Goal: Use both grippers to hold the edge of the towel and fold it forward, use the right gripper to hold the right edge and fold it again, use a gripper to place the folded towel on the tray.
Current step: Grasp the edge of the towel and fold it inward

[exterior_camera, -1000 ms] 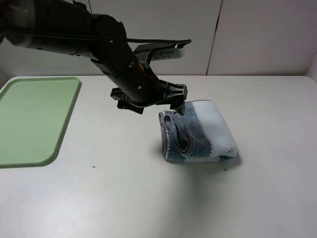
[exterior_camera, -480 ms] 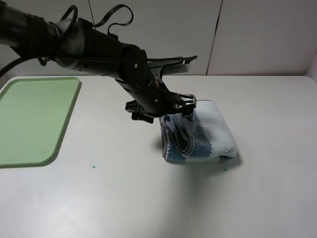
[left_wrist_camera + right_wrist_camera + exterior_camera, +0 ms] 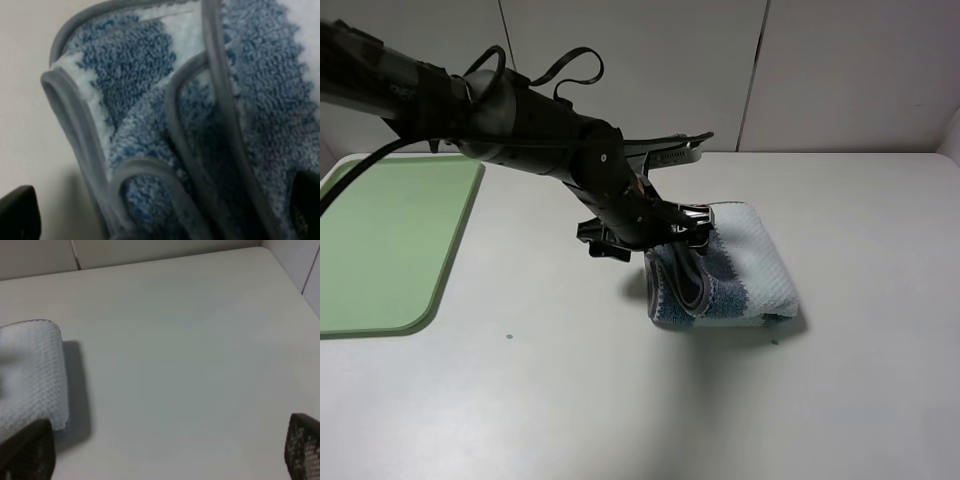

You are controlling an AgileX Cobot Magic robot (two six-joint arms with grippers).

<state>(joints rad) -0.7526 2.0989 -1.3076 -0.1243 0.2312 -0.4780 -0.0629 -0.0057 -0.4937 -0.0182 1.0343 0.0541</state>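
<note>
I am working the final step of the task: the towel (image 3: 725, 268) is lying folded into a compact bundle on the white table (image 3: 620, 400), right of centre, and it is not yet on the tray (image 3: 390, 240). The tray is sitting well apart from it, at the far left of the table.

I am holding the left gripper (image 3: 655, 238) at the towel's left end, where the grey-hemmed layers are stacked and open toward the arm. This end gives the fingers several layers to catch at once, so I judge it the sensible place to pinch. In the left wrist view the dark fingertips (image 3: 17, 212) are standing wide at either side of the frame with the stacked hems between them, so the jaws are spread and are gripping nothing. I cannot tell whether a finger is already touching the cloth.

The right gripper (image 3: 165, 450) is not showing in the high view. Its own camera is showing both fingertips far apart at the frame edges, empty, with the towel's pale rounded fold beside one of them. I judge it is parked aside to leave the left arm room.

I am finding no brand, label or readable writing on the towel, tray or arms.
</note>
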